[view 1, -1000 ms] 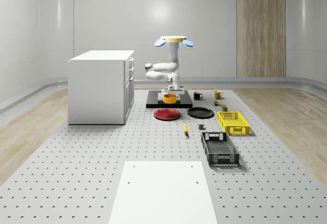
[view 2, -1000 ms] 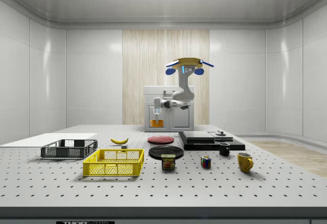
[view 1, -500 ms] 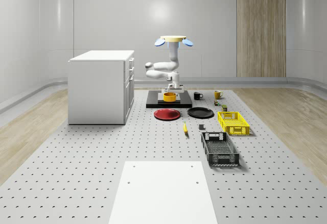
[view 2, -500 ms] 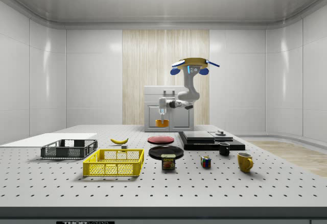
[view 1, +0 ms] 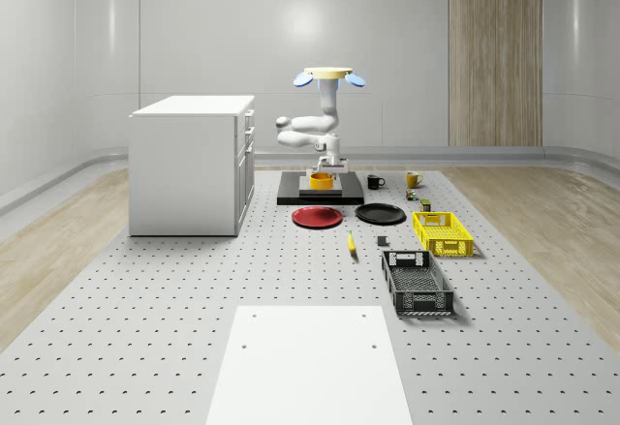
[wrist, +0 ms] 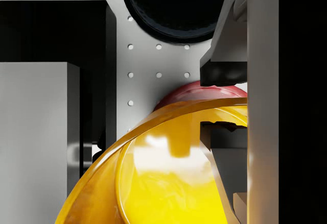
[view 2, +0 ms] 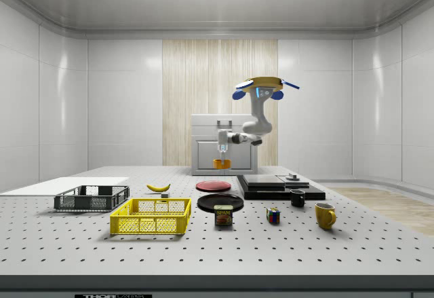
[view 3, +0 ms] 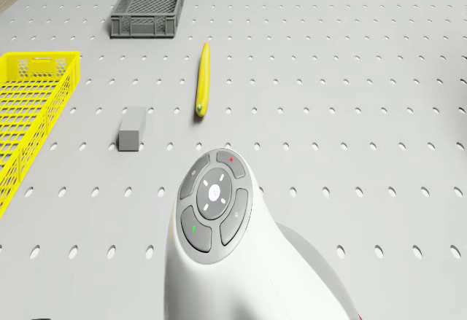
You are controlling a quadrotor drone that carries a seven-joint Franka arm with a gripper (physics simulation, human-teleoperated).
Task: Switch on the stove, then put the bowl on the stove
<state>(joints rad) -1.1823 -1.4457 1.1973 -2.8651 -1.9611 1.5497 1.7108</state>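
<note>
In the whole-scene view the drone [view 1: 329, 76] hovers above the far end of the worktop [view 1: 174, 318], its arm folded down so that the tool [view 1: 323, 171] hangs short of the black stove [view 1: 349, 196], clenched on the rim of the orange bowl [view 1: 321, 182]; the bowl hangs in the air short of the stove's near edge, though this is hard to judge from here. A red plate [view 1: 317, 217] and a black plate [view 1: 380, 214] lie just in front of the stove. In the side view the drone [view 2: 260, 86] floats above the stove [view 2: 278, 187], and the bowl [view 2: 221, 164] hangs in the air in the tool [view 2: 221, 157], above the red plate [view 2: 213, 185] and short of the stove's near edge. In the drone view a banana [view 3: 203, 78] lies on the worktop [view 3: 379, 79] beside a yellow basket [view 3: 29, 116]. In the wrist view one finger [wrist: 225, 73] presses outside the bowl's [wrist: 153, 183] rim and the other inside, with the red plate beneath.
</note>
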